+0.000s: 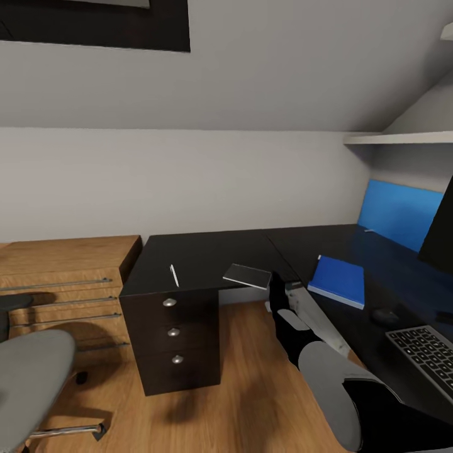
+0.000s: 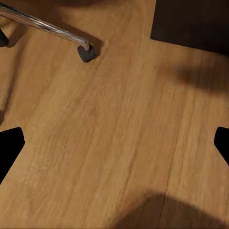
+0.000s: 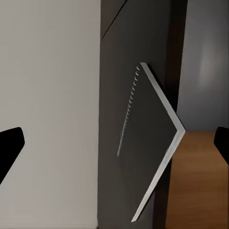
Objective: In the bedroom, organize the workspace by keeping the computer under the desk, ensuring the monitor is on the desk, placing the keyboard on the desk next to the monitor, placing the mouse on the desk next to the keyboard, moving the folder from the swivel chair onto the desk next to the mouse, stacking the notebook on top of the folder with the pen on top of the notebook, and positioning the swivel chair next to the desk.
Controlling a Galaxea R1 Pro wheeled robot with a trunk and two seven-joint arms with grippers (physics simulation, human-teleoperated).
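Attic bedroom, sloped ceiling, wood floor (image 1: 251, 390). Black desk (image 1: 207, 251) mid-frame. Notebook (image 1: 246, 275) lies at the desk's inner edge, one corner overhanging, just up-left of the right gripper (image 1: 277, 290), apart from it. Right wrist view: notebook (image 3: 148, 143) ahead between widely parted fingertips, nothing held. Pen (image 1: 174, 275) left of notebook. Folder (image 1: 338, 280), mouse (image 1: 384, 316), keyboard (image 1: 428, 358) at right. Swivel chair (image 1: 31, 384) lower left. Left gripper (image 2: 114, 143) spread wide, empty, over floor.

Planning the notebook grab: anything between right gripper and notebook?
Nothing. In the right wrist view the open fingers frame the notebook with no object in between. The head view shows the right gripper just short of it.
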